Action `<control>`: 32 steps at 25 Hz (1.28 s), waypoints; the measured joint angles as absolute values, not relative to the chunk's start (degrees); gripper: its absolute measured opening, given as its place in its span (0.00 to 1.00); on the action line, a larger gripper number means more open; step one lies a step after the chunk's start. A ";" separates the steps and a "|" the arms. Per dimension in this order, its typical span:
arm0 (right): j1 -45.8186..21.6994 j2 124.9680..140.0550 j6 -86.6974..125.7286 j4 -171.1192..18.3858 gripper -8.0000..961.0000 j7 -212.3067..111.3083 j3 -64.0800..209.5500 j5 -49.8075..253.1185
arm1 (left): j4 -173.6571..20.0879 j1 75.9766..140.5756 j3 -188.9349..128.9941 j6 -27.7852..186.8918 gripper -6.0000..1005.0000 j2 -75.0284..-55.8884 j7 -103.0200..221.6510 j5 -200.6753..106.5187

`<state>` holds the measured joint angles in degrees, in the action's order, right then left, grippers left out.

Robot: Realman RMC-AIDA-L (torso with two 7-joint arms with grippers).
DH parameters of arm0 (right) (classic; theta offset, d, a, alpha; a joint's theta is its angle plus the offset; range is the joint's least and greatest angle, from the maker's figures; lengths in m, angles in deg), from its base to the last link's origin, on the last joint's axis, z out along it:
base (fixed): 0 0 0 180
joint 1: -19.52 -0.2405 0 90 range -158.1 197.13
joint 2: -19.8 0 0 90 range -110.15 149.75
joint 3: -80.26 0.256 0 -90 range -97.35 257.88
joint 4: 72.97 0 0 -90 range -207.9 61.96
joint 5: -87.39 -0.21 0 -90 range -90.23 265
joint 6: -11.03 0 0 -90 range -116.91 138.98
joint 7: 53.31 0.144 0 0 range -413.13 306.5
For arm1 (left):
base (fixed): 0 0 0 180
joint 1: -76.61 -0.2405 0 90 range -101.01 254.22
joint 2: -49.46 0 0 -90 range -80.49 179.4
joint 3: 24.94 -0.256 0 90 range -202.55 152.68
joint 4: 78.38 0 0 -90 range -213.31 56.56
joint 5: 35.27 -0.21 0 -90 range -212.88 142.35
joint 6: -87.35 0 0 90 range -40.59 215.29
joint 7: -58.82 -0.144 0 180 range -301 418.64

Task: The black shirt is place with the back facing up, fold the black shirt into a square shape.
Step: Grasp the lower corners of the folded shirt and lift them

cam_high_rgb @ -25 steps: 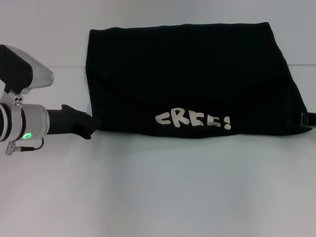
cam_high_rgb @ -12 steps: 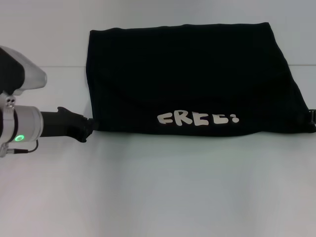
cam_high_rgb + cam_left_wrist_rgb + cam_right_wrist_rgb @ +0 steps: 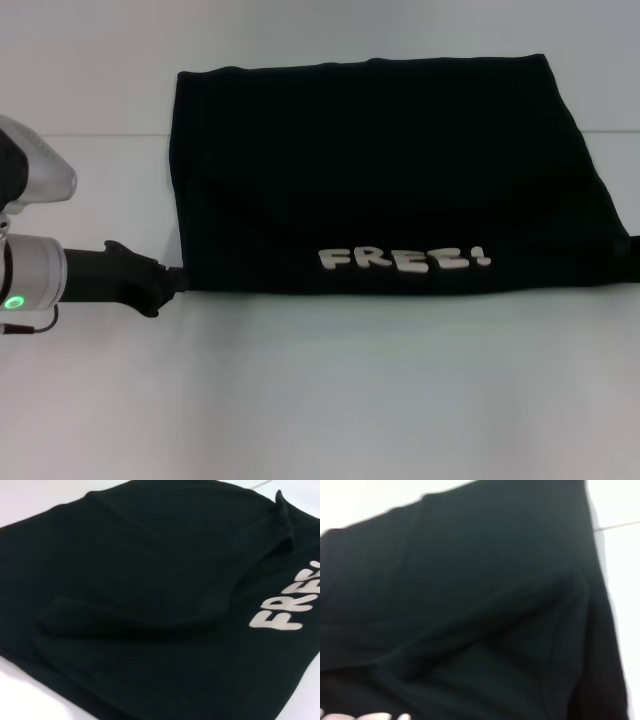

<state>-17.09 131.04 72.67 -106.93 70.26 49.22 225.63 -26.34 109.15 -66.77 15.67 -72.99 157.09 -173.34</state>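
Observation:
The black shirt (image 3: pixel 380 170) lies folded into a wide rectangle on the white table, with a white "FREE!" print (image 3: pixel 405 260) along its near edge. My left gripper (image 3: pixel 176 281) reaches in from the left, pinched shut on the shirt's near left corner. Only a sliver of my right gripper (image 3: pixel 634 252) shows, at the shirt's near right corner by the picture's edge. Black shirt fabric (image 3: pixel 150 605) and part of the print (image 3: pixel 290 605) fill the left wrist view. In the right wrist view, creased shirt fabric (image 3: pixel 470 605) is nearly all that shows.
The white table (image 3: pixel 330 400) stretches bare in front of the shirt and to its left. A seam line in the table (image 3: pixel 120 135) runs behind the left arm, level with the shirt's upper half.
The shirt's near edge has slid toward me and the print has flattened to read clearly. My left arm has drawn back to the left and nearer, keeping the corner.

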 joint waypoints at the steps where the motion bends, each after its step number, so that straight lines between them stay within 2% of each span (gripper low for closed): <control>1: -16.53 131.04 74.31 -107.45 0.05 69.25 49.26 224.46 | -25.79 108.86 -66.70 14.78 0.01 -73.02 157.09 -173.37; 9: -10.45 131.65 85.78 -112.21 0.05 64.79 51.09 220.86 | -21.05 106.35 -60.59 2.75 0.01 -73.42 157.07 -172.34; 17: -2.60 131.66 100.95 -112.47 0.05 56.47 57.07 220.61 | -20.54 104.80 -50.45 -12.22 0.01 -72.69 157.01 -172.00; 26: 3.07 132.85 108.06 -112.43 0.05 51.27 58.06 220.85 | -20.88 102.17 -45.11 -20.85 0.01 -72.12 156.99 -172.90; 32: 5.86 132.97 110.10 -112.44 0.05 49.93 59.72 221.07 | -20.60 99.70 -43.84 -24.11 0.01 -72.20 156.96 -173.73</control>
<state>5.86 132.97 110.10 -112.44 49.93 59.72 221.07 -20.60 99.70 -43.84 -24.11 -72.20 156.96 -173.73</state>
